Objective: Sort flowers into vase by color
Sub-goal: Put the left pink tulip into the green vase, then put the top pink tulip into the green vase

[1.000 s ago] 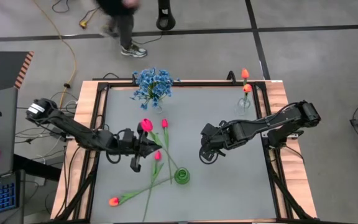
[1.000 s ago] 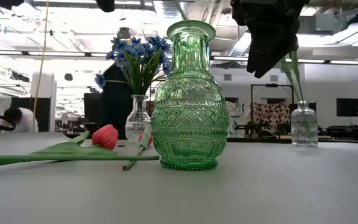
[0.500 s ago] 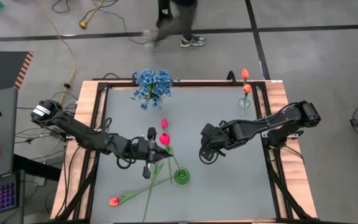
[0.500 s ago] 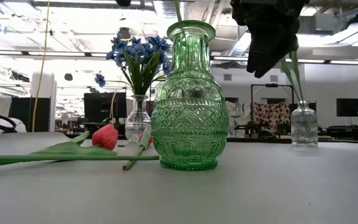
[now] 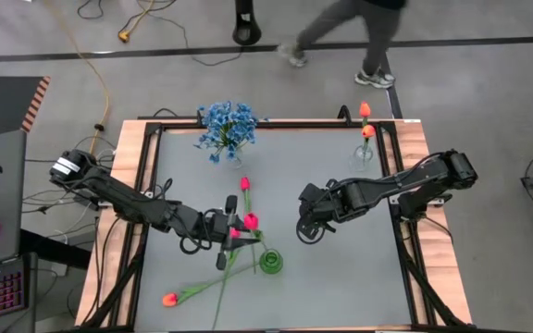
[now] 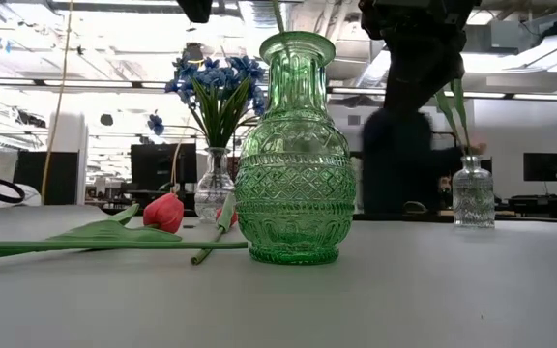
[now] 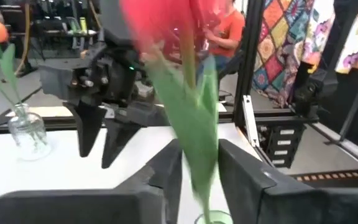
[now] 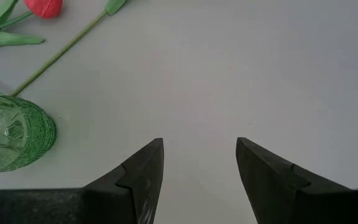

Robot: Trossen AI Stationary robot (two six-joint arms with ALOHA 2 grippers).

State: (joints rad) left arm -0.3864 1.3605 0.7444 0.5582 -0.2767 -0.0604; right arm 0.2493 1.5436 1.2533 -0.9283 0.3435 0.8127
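My left gripper (image 5: 232, 239) is opening around a pink-red tulip (image 5: 250, 221), just left of the green glass vase (image 5: 270, 262). The tulip's stem (image 6: 278, 14) stands in the vase mouth (image 6: 297, 41). My right gripper (image 5: 308, 228) hangs open and empty to the right of the vase. Another pink-red tulip (image 5: 244, 183) and an orange tulip (image 5: 169, 300) lie flat on the table. The blue blossoms (image 5: 225, 125) stand in a clear vase at the far edge. Two orange tulips (image 5: 365, 120) stand in a small clear vase (image 6: 472, 193). My left gripper's two fingers are opening on either side of the tulip, at the stem and leaf (image 7: 199, 134) below the blossom (image 7: 160, 28). The fingers lie across the stem, coming from the table's left. The tulip is roughly upright, its lower end in the green vase's mouth (image 7: 207, 218).
A pink-red tulip (image 6: 165, 213) and long stems lie on the table left of and near the green vase. A person (image 5: 340, 28) walks on the floor beyond the far edge. Bare table surface (image 8: 229, 74) lies under my right gripper.
My left gripper has moved toward the table's right and a little nearer, up to the green vase, carrying the pink-red tulip. The blossom has travelled from the table's middle to just beside the vase. Beyond the far edge, a person has walked from left to right.
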